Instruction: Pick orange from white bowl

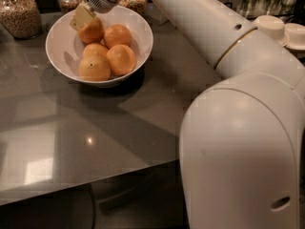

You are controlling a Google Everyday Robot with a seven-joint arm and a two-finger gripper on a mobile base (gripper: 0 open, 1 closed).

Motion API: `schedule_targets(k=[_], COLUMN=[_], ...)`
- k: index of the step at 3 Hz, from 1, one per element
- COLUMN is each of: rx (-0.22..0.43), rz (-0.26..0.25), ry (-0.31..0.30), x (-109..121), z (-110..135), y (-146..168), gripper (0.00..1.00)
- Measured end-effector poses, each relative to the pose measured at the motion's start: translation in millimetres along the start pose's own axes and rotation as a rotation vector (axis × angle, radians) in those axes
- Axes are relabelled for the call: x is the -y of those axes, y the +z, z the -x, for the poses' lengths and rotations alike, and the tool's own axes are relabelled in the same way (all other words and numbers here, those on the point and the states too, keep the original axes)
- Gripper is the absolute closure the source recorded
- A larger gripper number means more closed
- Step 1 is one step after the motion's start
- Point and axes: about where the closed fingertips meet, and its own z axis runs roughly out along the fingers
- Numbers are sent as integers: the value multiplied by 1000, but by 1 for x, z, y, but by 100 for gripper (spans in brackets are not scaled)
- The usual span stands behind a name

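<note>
My claw [84,17] is at the bowl's [59,46] far side on the desk [119,128], touching the rear-left orange [92,31]. I cannot tell how wide it stands or whether it grips. I'd centre on that orange, close gently, then lift straight up.

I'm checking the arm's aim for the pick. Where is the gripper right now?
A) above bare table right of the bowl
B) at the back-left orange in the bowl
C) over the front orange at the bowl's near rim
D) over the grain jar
B: the gripper is down inside the white bowl, against the back-left orange, away from the bowl's near rim.
</note>
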Motion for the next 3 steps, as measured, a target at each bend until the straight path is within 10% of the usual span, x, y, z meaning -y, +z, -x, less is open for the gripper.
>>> schedule_targets(k=[3], rx=[-82], rz=[-28], ry=[-4], x=[0], z=[-14], y=[16], gripper=[31])
